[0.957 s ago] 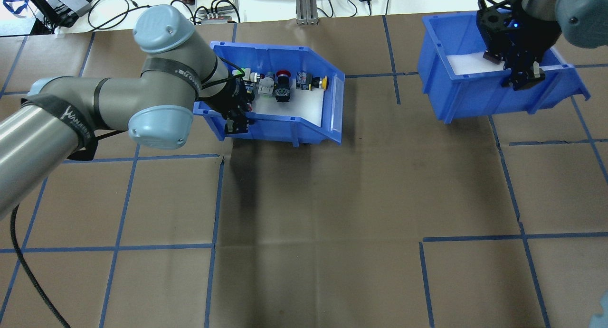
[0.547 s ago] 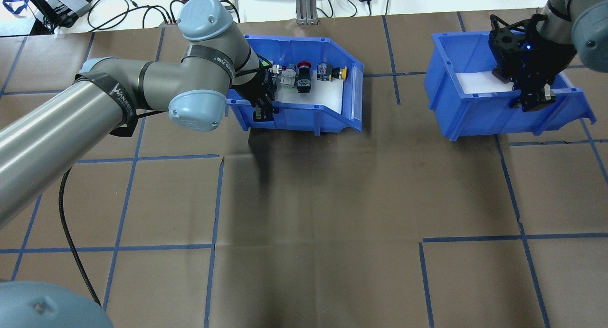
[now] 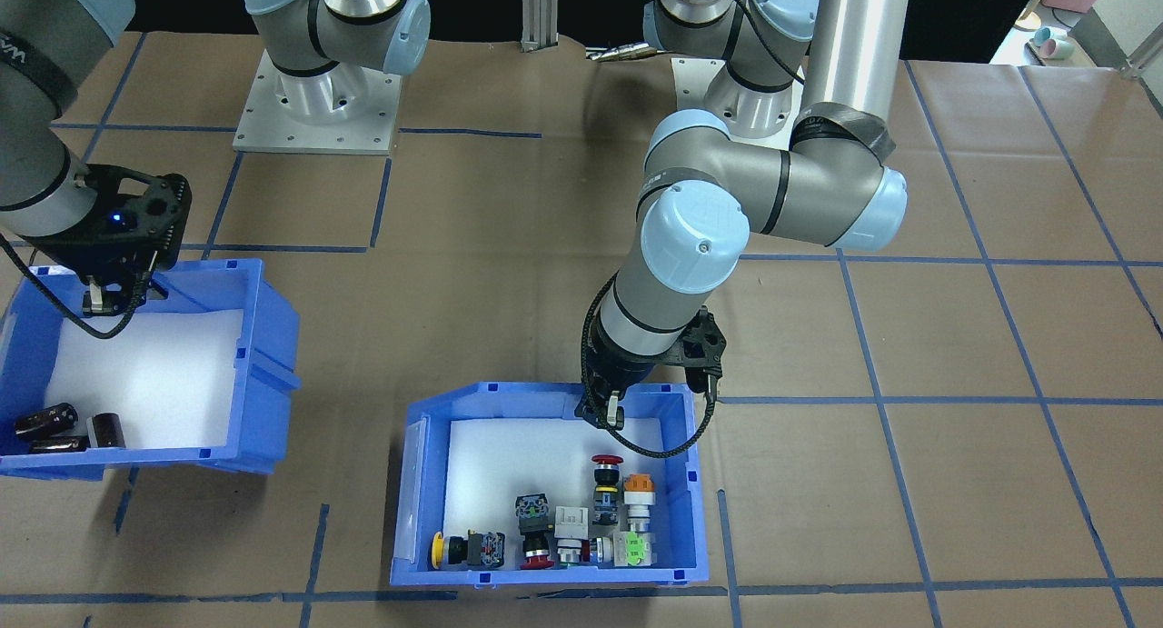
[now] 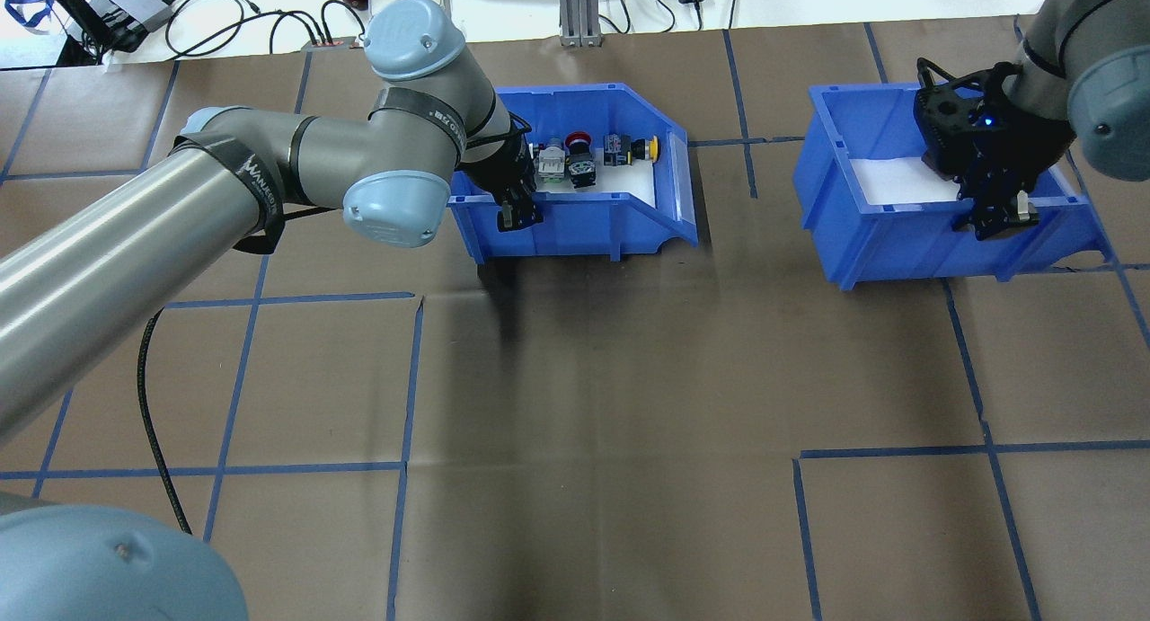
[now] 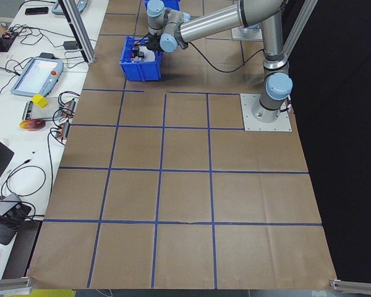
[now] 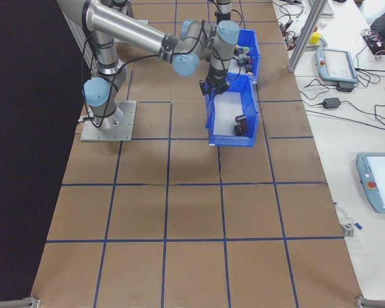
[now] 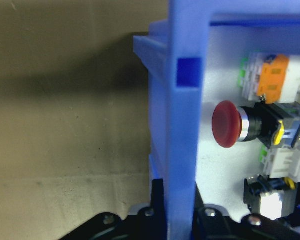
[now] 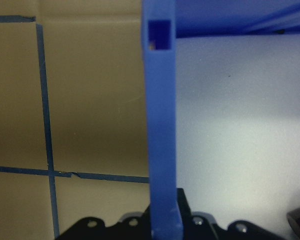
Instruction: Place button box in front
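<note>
The button box [image 4: 584, 212] sits on the tabletop [image 4: 629, 378] near its far edge, left of centre. The left hand [image 4: 517, 209] pinches the box's near wall. The right hand [image 4: 995, 217] pinches the near wall of a second blue bin [image 4: 898, 235] toward the far right corner.

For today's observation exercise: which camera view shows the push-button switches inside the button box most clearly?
The exterior front-facing view: the push-button switches lie unobstructed along the button box wall. The overhead exterior view shows them smaller, beside the left gripper. The left wrist-mounted view shows only a few, cropped. In both side views they are tiny.
</note>
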Tool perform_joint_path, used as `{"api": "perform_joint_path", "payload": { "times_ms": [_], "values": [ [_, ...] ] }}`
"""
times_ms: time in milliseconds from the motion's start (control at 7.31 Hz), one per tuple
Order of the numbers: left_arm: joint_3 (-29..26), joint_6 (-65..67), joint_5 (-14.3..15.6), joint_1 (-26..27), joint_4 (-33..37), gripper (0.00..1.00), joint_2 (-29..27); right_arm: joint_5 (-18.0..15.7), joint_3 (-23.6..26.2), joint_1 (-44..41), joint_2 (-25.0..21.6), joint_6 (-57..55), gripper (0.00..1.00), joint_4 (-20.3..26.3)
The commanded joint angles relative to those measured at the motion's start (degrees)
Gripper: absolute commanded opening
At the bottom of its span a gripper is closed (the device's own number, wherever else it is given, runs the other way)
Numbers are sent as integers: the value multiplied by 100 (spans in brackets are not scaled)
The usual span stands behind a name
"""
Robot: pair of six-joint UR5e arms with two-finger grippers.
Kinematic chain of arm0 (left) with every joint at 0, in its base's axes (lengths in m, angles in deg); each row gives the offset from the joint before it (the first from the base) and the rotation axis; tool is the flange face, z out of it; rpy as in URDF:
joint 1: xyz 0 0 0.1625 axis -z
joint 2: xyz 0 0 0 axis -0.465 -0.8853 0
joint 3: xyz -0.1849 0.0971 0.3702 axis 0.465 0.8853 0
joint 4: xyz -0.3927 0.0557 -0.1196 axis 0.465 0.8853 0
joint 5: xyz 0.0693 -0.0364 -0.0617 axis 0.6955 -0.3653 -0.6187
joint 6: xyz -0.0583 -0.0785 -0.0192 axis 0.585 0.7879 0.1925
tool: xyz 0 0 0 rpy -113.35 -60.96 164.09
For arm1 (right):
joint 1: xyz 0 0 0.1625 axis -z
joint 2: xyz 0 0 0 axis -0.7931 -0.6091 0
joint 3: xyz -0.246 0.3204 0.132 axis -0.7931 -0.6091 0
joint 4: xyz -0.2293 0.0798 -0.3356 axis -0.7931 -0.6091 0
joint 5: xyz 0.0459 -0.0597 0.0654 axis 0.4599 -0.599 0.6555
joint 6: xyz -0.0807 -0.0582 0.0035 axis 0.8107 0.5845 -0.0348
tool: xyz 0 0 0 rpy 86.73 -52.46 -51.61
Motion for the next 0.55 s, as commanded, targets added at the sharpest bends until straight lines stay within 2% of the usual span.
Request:
{"api": "perform_joint_path", "payload": {
  "times_ms": [0,137,274,410],
  "values": [
    [-5,153,7,19,-1,39,89,-1,593,-32,-472,-131,8,-224],
    [-5,162,94,19,7,55,151,-1,918,-50,-675,-219,8,-539],
    [-13,406,95,19,16,79,247,-1,1191,-85,-834,-229,8,-646],
    [-40,504,155,2,95,82,414,-1,1377,-277,-1027,-394,8,-691]
  ]
}}
